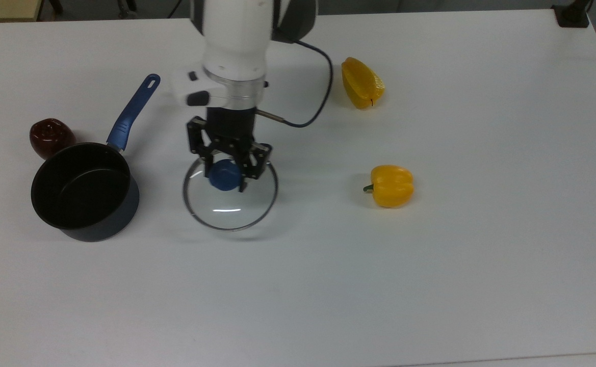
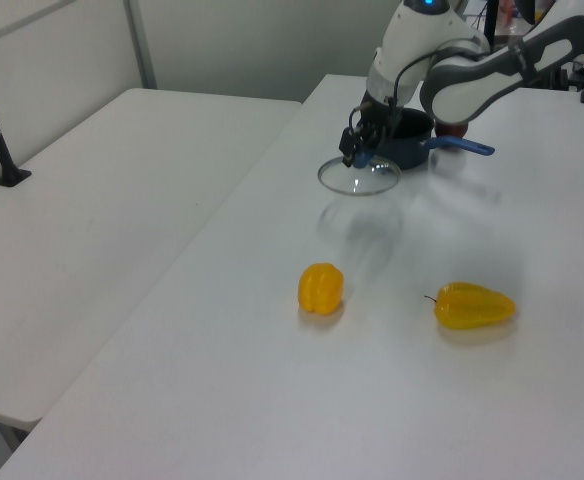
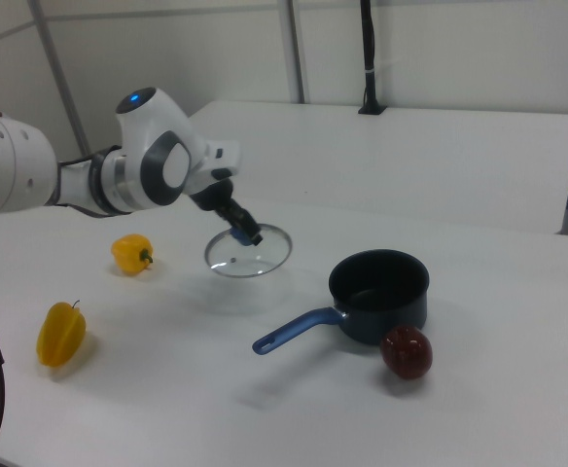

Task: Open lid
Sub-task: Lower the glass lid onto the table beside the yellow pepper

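The round clear glass lid (image 1: 231,205) with a metal rim hangs above the white table, to the top view's right of the saucepan. My gripper (image 1: 225,176) is shut on its blue knob (image 1: 224,178) from above. The dark saucepan (image 1: 81,191) with a blue handle (image 1: 130,113) stands uncovered, and its inside looks bare. In the left view the lid (image 2: 360,180) hangs in front of the pan (image 2: 412,153), with the gripper (image 2: 356,156) over it. In the right view the lid (image 3: 252,255), held by the gripper (image 3: 242,234), floats left of the pan (image 3: 379,290).
A dark red fruit (image 1: 48,136) lies beside the pan at the top view's left. Two yellow peppers (image 1: 362,83) (image 1: 390,185) lie to the top view's right of the lid. The white table (image 1: 328,285) has open room in front.
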Controlling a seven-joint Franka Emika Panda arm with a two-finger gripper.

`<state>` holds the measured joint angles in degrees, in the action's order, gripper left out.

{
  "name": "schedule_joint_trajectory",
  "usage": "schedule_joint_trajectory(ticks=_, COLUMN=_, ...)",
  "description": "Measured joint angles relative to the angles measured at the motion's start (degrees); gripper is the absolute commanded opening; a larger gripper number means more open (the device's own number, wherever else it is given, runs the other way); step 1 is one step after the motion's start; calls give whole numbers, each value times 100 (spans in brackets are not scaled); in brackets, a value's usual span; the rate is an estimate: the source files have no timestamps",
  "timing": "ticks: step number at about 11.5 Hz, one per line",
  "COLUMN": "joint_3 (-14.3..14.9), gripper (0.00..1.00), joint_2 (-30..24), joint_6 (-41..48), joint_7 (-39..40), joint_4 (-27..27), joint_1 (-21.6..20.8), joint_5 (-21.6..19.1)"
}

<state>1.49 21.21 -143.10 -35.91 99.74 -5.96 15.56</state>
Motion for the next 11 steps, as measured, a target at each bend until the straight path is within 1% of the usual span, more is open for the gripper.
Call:
schedule_joint_trajectory(ticks=2, joint_3=-1, gripper=39, joint_2=53, joint_6=0, joint_7=-192, joint_4=113, joint_1=-289, joint_5=1)
schedule_joint_trajectory(ticks=5, joint_3=-1, gripper=39, joint_2=310, joint_6=0, joint_7=-295, joint_4=155, joint_1=-629, joint_5=81)
schedule_joint_trajectory(ticks=7, joint_3=-1, gripper=39, joint_2=458, joint_6=-40, joint_7=-322, joint_4=151, joint_1=-693, joint_5=237)
schedule_joint_trajectory(ticks=9, joint_3=1, gripper=40, joint_2=496, joint_6=-86, joint_7=-322, joint_4=145, joint_1=-694, joint_5=279)
schedule_joint_trajectory(ticks=10, joint_3=1, gripper=43, joint_2=510, joint_6=-139, joint_7=-322, joint_4=144, joint_1=-694, joint_5=316)
schedule_joint_trajectory(ticks=11, joint_3=1, gripper=54, joint_2=524, joint_6=-169, joint_7=-322, joint_4=143, joint_1=-694, joint_5=337)
